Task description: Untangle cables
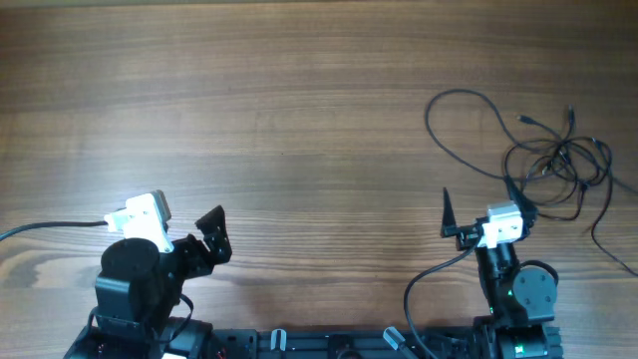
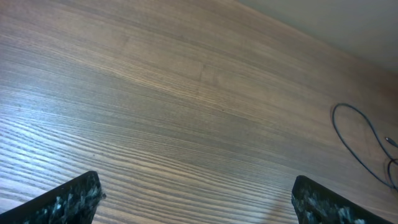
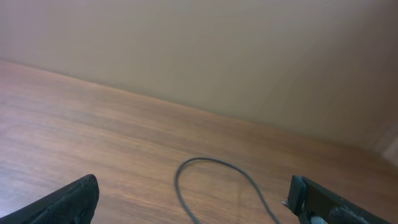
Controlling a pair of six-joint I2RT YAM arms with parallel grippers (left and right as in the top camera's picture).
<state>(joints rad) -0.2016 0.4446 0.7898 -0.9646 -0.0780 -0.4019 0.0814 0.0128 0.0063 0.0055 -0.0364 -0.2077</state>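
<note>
The cables [image 1: 558,160] are thin black cords in a loose tangle on the wooden table [image 1: 299,110] at the right, with one big loop reaching to the upper left and small plug ends at the top. My right gripper [image 1: 484,204] is open and empty, just below and left of the tangle. One cable loop [image 3: 211,171] lies between its fingers in the right wrist view. My left gripper [image 1: 204,239] is open and empty at the near left, far from the cables. A cable loop [image 2: 357,134] shows at the far right in the left wrist view.
A thicker black arm wire [image 1: 45,229] runs off the left edge. Another arm wire [image 1: 429,279] loops beside the right arm base. The robot bases sit along the near edge.
</note>
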